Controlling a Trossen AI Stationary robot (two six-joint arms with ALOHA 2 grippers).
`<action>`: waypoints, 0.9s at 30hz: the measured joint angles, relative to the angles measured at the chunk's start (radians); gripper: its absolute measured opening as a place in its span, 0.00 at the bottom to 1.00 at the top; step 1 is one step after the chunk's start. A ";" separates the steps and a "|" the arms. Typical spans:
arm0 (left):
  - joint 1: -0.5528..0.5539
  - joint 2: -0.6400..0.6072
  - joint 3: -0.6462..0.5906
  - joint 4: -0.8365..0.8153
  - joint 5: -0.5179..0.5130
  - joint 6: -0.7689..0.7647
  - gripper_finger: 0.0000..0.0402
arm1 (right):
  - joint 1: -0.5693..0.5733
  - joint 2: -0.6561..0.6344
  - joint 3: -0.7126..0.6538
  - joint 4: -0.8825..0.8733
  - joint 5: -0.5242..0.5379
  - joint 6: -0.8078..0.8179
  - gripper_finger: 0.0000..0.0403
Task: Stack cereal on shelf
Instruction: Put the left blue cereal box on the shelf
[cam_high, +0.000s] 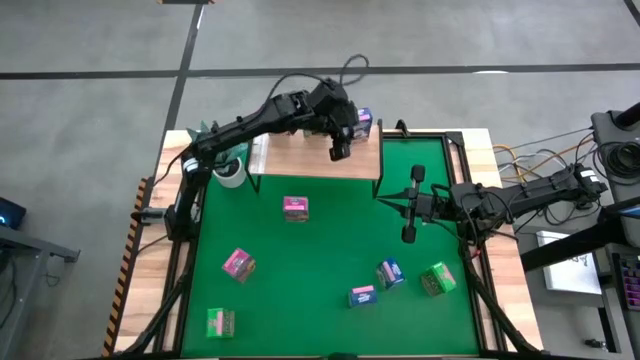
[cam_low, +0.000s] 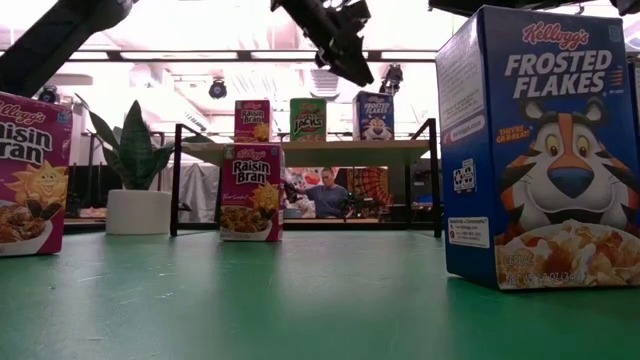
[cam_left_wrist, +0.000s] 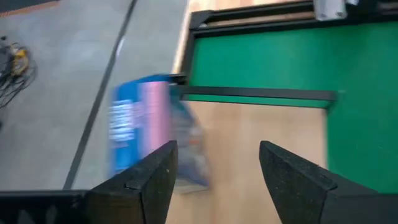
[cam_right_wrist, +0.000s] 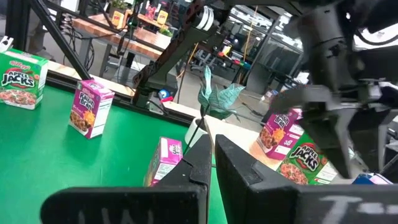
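The light-wood shelf stands at the mat's far edge. Three cereal boxes stand upright on it: pink, green and blue. My left gripper hangs open above the shelf, just beside the blue box, with only bare plank between its fingers. Several more cereal boxes stand on the green mat, among them a pink one, a blue one and a green one. My right gripper waits shut over the mat's right side, holding nothing.
A potted plant in a white pot stands at the shelf's left end. Close to the low camera stand a large-looking blue box and a pink box. Open green mat lies between the shelf and the loose boxes.
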 joint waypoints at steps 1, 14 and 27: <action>-0.013 0.000 -0.007 0.001 -0.001 0.003 0.50 | 0.000 0.000 0.000 0.000 0.000 0.000 0.03; -0.053 0.002 -0.232 0.175 -0.304 0.062 0.17 | 0.000 0.000 0.000 -0.008 0.000 -0.010 0.03; -0.010 0.004 -0.285 0.260 -0.303 0.035 0.10 | 0.000 0.000 0.000 -0.011 0.000 -0.021 0.03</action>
